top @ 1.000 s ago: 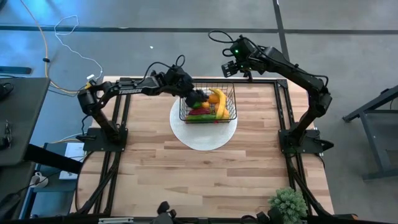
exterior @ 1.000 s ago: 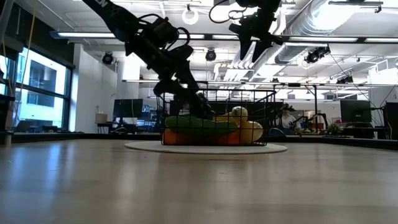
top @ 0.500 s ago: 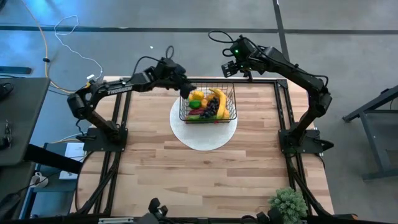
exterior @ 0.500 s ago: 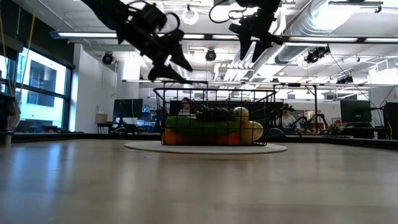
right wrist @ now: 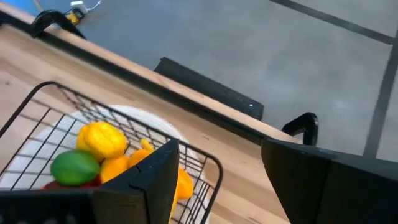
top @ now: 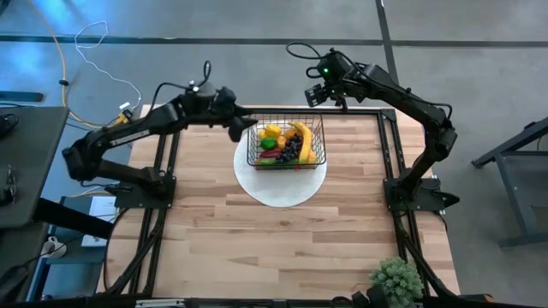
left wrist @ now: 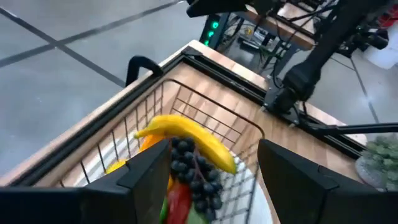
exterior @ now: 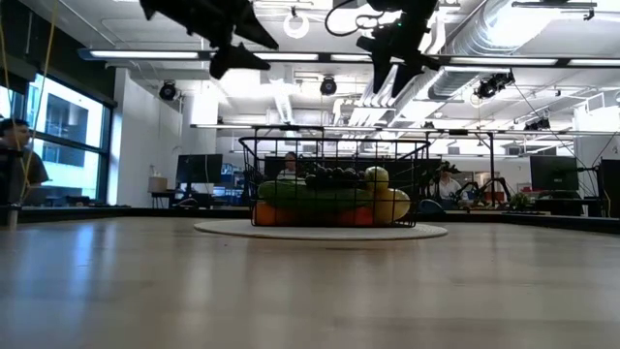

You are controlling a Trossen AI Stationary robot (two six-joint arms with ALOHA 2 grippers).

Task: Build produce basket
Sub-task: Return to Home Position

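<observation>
Basket: basket [top: 286, 117] sits on white disc [top: 281, 192], mid-table toward the far edge; upright, open top.
Produce: all inside the wire. Banana [top: 301, 137] on the R side, grapes [top: 289, 150] lying against it, lemon [top: 271, 131] at the L-far corner, w/ green, red and orange pieces underneath. No loose pieces seen on the table [top: 257, 239].
Changed: 1 s ago the L gripper was down inside the basket at the grapes; half a sec later it was up at the rim. Now it's fully out. Grapes stayed put beside the banana. R arm hasn't moved.
Means: last drop looks done and the basket prob. full; what's left is the pull-back to rest, no more picking, as far as I can judge.
L gripper: L gripper [top: 248, 127] has its fingers spread wide, nothing between them. It's raised above rim height, arm folding back toward its base.
Basket vs L gripper: basket is just beside and below it, off to the gripper's R side; not touching. Wrist cam looks down into the basket past the fingers.
R gripper: R gripper [top: 318, 92] hangs high just beyond the far rim, fingers apart, empty, waiting.
</observation>
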